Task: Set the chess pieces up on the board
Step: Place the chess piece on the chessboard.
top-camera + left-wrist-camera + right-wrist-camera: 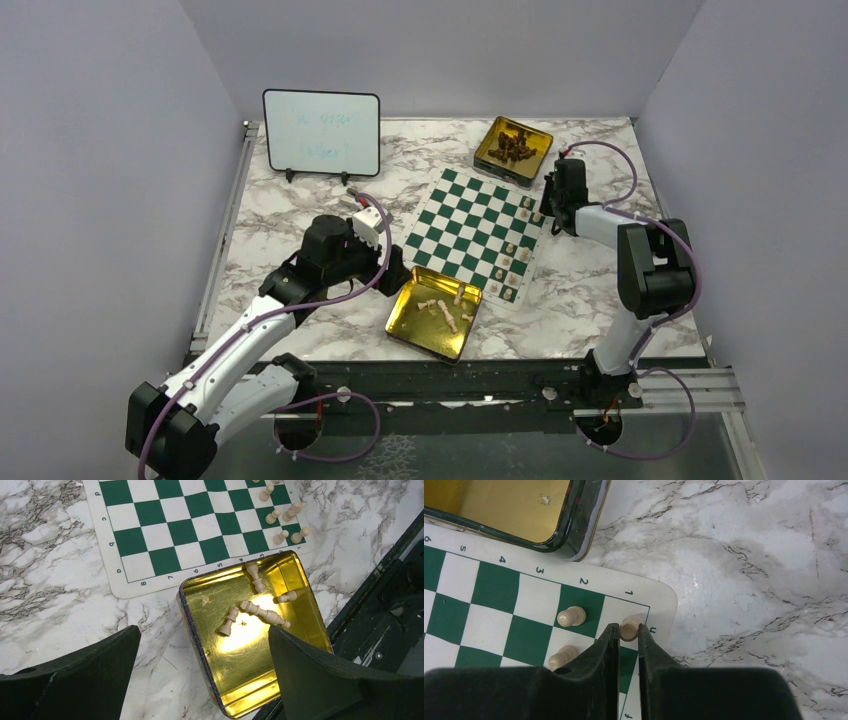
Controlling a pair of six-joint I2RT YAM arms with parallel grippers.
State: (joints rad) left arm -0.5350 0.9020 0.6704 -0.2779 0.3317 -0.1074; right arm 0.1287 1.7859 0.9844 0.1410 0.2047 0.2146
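The green and white board lies on the marble table. Several cream chess pieces stand along its right edge. My right gripper is low over the board's far right corner. In the right wrist view it is shut on a cream piece standing on the corner square of the board, with two pawns to its left. My left gripper is open and empty, over the left rim of a gold tin where several cream pieces lie flat.
The near gold tin sits against the board's near edge. A second gold tin with dark pieces stands at the board's far edge, and its wall shows in the right wrist view. A black-framed whiteboard stands at the back left.
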